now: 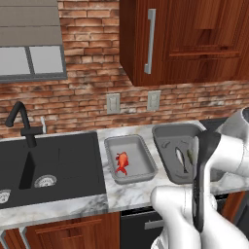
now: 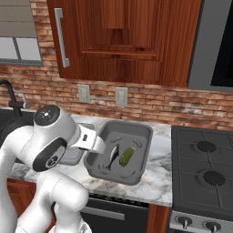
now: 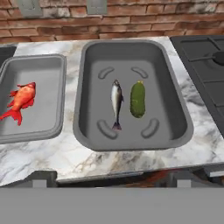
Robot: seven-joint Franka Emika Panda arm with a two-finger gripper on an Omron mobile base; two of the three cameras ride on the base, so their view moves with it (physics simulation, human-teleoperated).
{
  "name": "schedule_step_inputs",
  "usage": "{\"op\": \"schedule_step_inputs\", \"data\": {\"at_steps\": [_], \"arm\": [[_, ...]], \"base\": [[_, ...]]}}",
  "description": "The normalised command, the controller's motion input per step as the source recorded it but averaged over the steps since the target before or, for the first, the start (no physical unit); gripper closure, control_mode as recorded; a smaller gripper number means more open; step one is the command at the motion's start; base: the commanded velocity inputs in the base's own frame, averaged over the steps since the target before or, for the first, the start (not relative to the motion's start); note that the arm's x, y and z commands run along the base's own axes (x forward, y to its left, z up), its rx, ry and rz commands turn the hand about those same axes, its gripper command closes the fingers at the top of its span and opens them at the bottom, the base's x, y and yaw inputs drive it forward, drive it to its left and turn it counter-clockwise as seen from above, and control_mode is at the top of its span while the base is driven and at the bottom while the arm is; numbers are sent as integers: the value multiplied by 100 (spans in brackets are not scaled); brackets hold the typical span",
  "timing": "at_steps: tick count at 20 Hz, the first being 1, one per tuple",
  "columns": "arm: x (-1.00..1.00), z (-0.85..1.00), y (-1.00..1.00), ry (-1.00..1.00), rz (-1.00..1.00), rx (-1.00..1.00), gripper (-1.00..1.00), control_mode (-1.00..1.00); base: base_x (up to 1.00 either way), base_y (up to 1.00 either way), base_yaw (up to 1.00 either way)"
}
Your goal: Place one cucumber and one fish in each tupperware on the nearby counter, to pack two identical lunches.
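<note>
The larger tupperware (image 3: 131,47) holds a silver fish (image 3: 116,103) and a green cucumber (image 3: 138,99) lying side by side. To its left, the smaller tupperware (image 3: 57,92) holds a red fish (image 3: 21,101). Both stand on the white marbled counter (image 3: 65,153). My gripper (image 3: 112,178) hovers above the counter's front edge, back from the larger tub. It is open, its fingertips (image 3: 43,177) far apart with nothing between them. From the left base view the red fish (image 1: 121,163) and silver fish (image 1: 181,159) show, while my arm partly hides the cucumber (image 1: 190,155).
A black sink (image 1: 58,160) with a dark faucet (image 1: 22,121) lies left of the tubs. A black gas stovetop (image 2: 205,168) lies to the right. Wooden wall cabinets (image 2: 123,36) hang above, with a brick wall and outlets (image 1: 113,103) behind.
</note>
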Motion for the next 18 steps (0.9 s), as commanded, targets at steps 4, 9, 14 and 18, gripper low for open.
{"op": "schedule_step_inputs", "data": {"at_steps": [4,9,14,18], "arm": [[-78,65,50,-46,0,4,-100,-100],[-78,1,12,-49,8,5,-100,-100],[-17,-1,6,-8,1,0,-100,-100],[15,0,2,8,0,0,-100,-100]], "base": [[0,0,0],[0,0,0],[0,0,0],[0,0,0]]}}
